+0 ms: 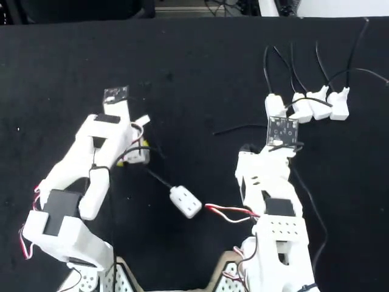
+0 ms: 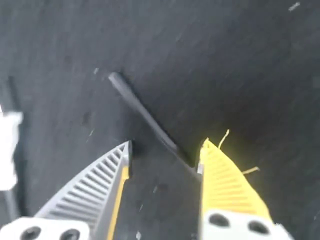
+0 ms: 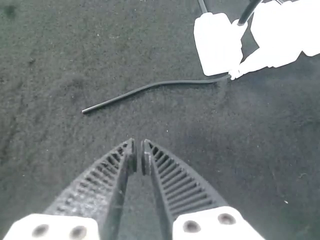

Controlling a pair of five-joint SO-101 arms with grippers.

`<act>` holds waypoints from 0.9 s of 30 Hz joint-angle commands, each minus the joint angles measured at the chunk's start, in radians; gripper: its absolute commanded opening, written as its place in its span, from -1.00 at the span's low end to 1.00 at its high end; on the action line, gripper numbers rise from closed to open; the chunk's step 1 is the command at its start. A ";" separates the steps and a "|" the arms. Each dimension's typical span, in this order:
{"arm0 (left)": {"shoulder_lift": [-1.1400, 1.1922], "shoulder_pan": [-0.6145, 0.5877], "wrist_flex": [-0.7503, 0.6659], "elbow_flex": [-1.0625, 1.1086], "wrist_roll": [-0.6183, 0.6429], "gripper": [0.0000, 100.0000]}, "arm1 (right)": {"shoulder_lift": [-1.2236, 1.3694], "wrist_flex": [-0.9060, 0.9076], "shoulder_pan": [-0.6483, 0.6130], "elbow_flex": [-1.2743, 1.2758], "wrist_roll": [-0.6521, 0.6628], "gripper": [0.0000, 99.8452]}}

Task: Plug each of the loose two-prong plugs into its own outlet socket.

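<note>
Several white outlet sockets (image 1: 307,104) with black cords, some with plugs in them, lie in a row at the far right of the black table; they sit just beyond my right gripper (image 3: 138,151), which is shut with nothing in it and rests low over the mat. A white outlet socket (image 1: 185,201) lies in the middle near the front, and its black cord (image 1: 157,177) runs toward the left arm. My left gripper (image 2: 166,145) is open just above the mat. The thin black cord (image 2: 145,117) passes between its grey and yellow fingers, close to the yellow finger (image 2: 222,180).
A loose black cord (image 3: 150,88) lies on the mat ahead of the right gripper. A white object (image 2: 7,150) shows at the edge of the left wrist view. Red and white arm wires (image 1: 228,213) hang beside the right arm's base. The far left of the table (image 1: 61,61) is bare.
</note>
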 commanded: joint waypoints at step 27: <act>-0.264 -0.108 0.394 -0.116 -0.532 -0.55 | -0.027 -0.025 0.011 -0.056 -0.011 -0.96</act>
